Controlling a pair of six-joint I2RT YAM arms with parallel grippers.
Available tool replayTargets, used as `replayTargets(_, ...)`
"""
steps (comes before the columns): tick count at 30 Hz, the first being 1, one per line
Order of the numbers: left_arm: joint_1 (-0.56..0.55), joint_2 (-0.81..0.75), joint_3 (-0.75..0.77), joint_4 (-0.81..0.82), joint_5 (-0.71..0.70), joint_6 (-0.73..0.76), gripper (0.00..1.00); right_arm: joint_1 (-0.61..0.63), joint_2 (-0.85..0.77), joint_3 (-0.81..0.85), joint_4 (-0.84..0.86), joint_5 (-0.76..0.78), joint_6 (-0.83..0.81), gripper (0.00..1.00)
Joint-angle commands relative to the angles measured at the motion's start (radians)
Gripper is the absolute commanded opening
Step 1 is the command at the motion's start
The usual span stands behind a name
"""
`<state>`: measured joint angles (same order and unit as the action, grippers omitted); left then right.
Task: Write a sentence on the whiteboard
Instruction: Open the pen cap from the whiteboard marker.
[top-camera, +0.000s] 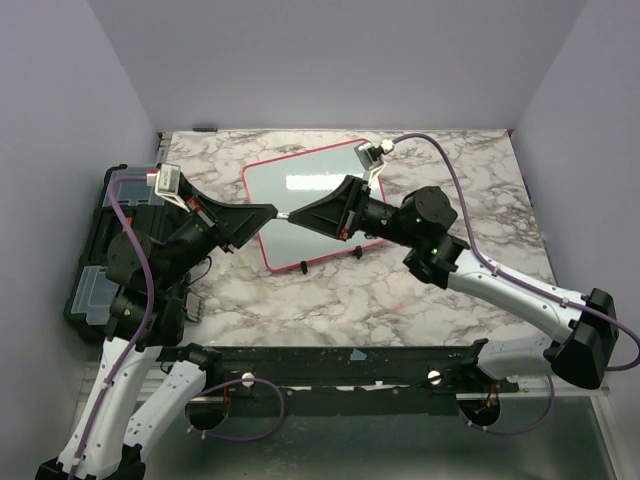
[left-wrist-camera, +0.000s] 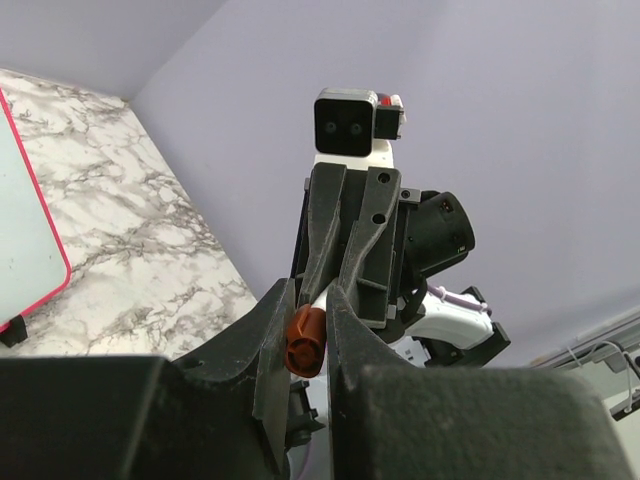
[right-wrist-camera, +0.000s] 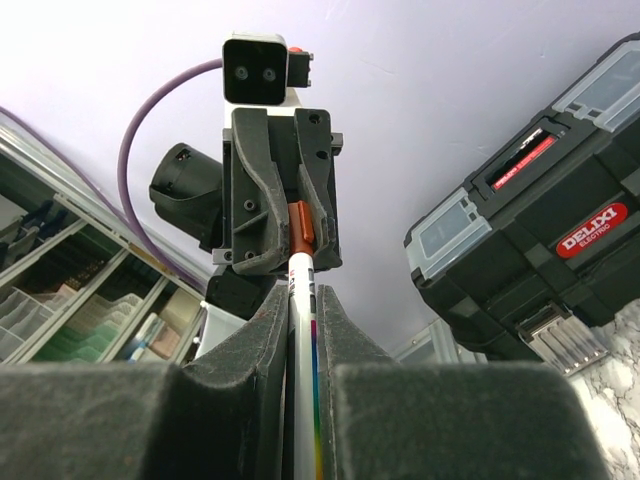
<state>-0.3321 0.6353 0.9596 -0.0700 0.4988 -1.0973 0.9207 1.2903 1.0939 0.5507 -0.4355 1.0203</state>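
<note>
Marker (top-camera: 285, 215) over whiteboard (top-camera: 300, 185), left claw (top-camera: 268, 212) pinching cap (left-wrist-camera: 305, 340), right claw (top-camera: 302, 216) gripping barrel (right-wrist-camera: 302, 310)

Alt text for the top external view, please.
The left gripper and right gripper meet tip to tip over the left part of the whiteboard, each holding one end of a thin white marker. The red-framed board lies on a marble table, with a black toolbox at the table's left.

Glossy whiteboard (top-camera: 300, 185), marble-look tabletop (top-camera: 400, 300), matt plastic toolbox (top-camera: 90, 250)
</note>
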Motion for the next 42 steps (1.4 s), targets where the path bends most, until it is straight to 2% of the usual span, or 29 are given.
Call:
replayTargets(1,0.015,0.046,-0.025,-0.130,-0.034,0.094,0.00,0.025,0.007,0.039,0.101,-0.088,0.020,0.09)
replayTargets(6,0.015,0.053,-0.028,-0.130,-0.029,0.094,0.00,0.025,0.012,0.046,0.101,-0.091,0.018,0.22)
replayTargets(13,0.015,0.053,-0.037,-0.127,-0.029,0.092,0.00,0.025,0.020,0.055,0.103,-0.097,0.018,0.28)
replayTargets(15,0.014,0.049,-0.041,-0.128,-0.030,0.093,0.00,0.025,0.018,0.052,0.112,-0.095,0.020,0.25)
replayTargets(19,0.015,0.047,-0.051,-0.134,-0.034,0.094,0.00,0.025,0.008,0.037,0.145,-0.088,0.027,0.11)
replayTargets(25,0.017,0.044,-0.059,-0.142,-0.040,0.100,0.00,0.025,-0.013,0.000,0.242,-0.093,0.052,0.01)
replayTargets(31,0.030,0.037,-0.064,-0.167,-0.051,0.114,0.00,0.026,-0.040,-0.032,0.311,-0.087,0.057,0.01)
replayTargets(42,0.079,0.015,-0.086,-0.182,-0.045,0.102,0.00,0.025,-0.099,-0.073,0.181,-0.012,-0.006,0.01)
